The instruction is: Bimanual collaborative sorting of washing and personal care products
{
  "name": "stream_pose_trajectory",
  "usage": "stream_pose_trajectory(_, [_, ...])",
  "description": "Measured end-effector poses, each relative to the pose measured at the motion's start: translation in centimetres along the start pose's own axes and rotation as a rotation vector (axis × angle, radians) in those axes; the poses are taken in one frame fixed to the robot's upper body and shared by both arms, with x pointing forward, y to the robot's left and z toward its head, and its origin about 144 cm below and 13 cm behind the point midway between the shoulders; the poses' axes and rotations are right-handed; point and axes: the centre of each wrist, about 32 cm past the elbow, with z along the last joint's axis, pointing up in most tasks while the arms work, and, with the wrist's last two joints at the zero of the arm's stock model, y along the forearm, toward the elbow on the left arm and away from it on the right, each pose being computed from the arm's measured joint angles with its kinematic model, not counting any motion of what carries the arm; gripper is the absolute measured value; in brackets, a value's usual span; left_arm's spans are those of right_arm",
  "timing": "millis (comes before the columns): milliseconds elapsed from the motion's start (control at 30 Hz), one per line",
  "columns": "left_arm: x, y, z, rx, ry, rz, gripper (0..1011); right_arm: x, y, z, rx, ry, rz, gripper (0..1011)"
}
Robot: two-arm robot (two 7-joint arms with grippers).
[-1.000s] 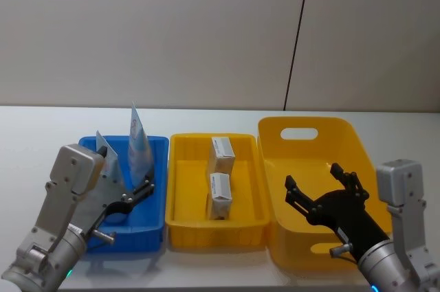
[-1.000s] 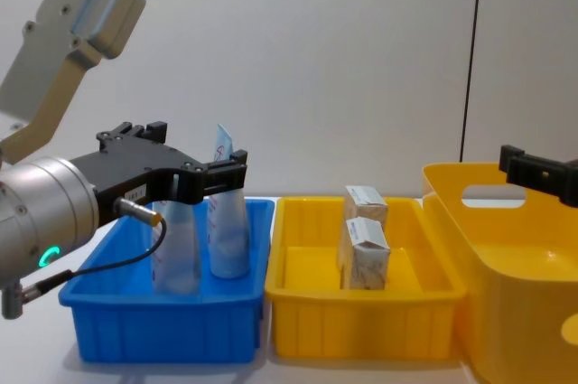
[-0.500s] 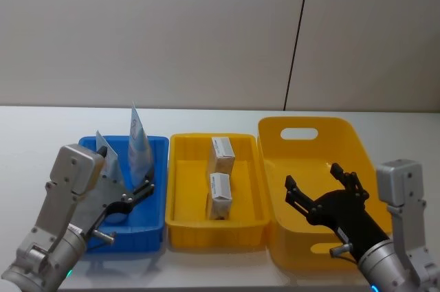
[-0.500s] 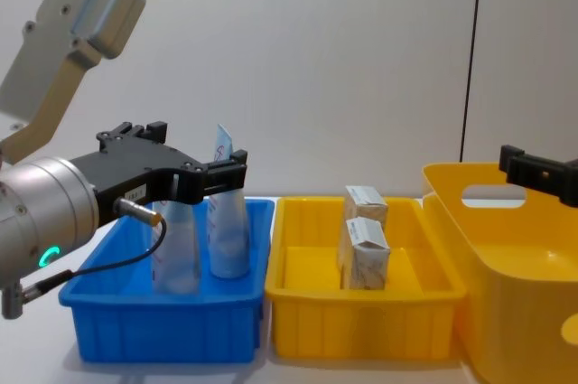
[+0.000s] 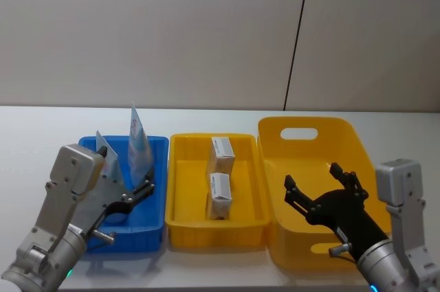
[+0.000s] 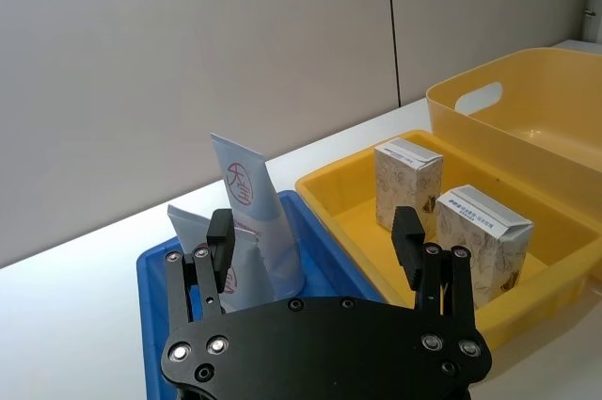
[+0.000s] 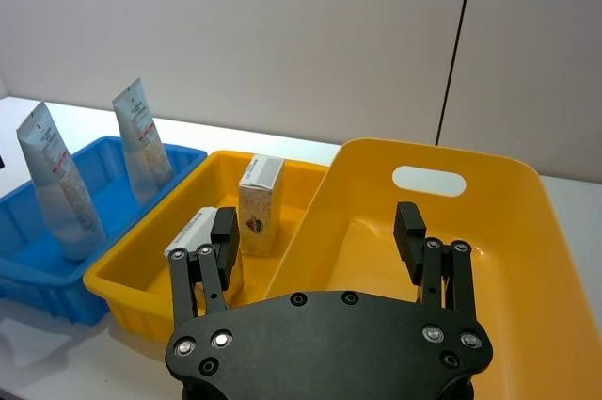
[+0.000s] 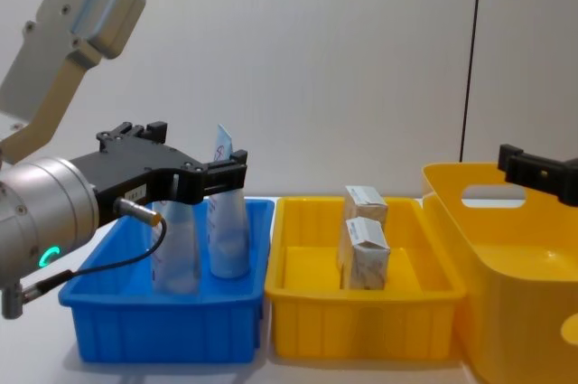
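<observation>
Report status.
Left gripper open at blue bin, two tubes standing inside. Right gripper open over large yellow bin. Two cartons in small yellow bin.

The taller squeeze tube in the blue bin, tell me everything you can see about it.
The taller squeeze tube is pale blue-white and looks like soft plastic, with a flat crimped top and a round red logo just below it. It stands crimped end up, tipped slightly, toward the far right corner of the blue bin. A shorter tube stands beside it; whether they touch is unclear. The left gripper hangs on its near side, fingers open, not gripping it.
</observation>
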Motion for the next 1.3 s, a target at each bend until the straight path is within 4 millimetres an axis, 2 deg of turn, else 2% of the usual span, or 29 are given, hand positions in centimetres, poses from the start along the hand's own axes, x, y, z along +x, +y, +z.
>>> stream_pose_trajectory(467, [0.0, 0.0, 0.0, 0.0, 0.0, 0.0, 1002, -1.9, 1.2, 1.8, -0.046, -0.019, 0.013, 1004])
stream_pose_trajectory(867, [0.0, 0.0, 0.0, 0.0, 0.0, 0.0, 1001, -3.8, 4.3, 5.0, -0.2, -0.088, 0.043, 1004])
stream_pose_trajectory(1300, [0.0, 0.0, 0.0, 0.0, 0.0, 0.0, 1001, -4.4, 7.6, 6.3, -0.355, -0.178, 0.038, 1004])
